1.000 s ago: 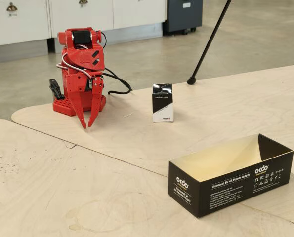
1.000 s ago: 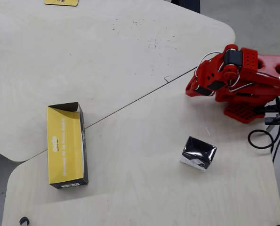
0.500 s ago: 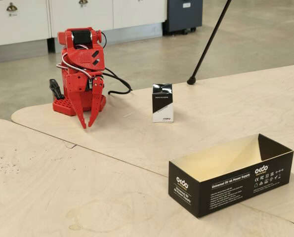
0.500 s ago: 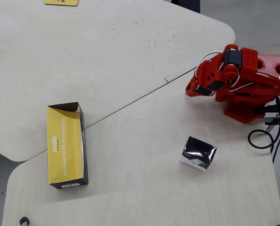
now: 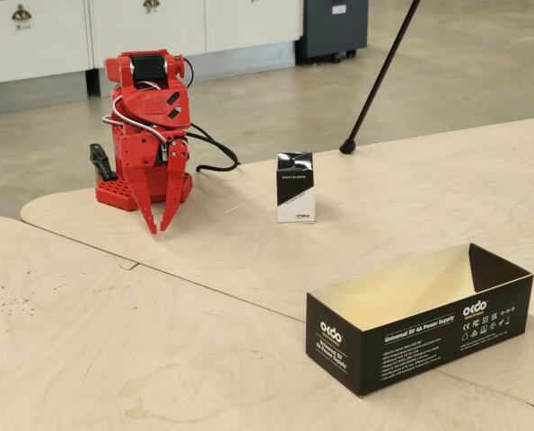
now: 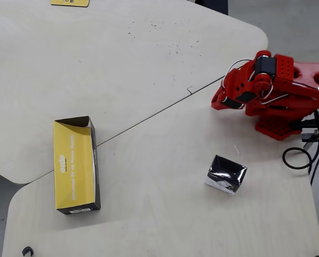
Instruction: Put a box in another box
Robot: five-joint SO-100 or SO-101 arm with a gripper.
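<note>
While folded over its base, red arm (image 5: 147,117) (compact), pincer (image 5: 159,226) pointing down, tips closed, empty.

The bench (image 5: 249,269) is pale plywood in rounded-edged panels, with seams running between them and dark specks on the far panel in the overhead view. Several things sit directly on it, among them the small box (image 5: 295,187) standing upright, the long lidless carton (image 5: 419,334) lying well apart from it across a seam, and the red arm's base (image 6: 288,115) — plus a black cable (image 6: 301,158) looped beside that base.
</note>
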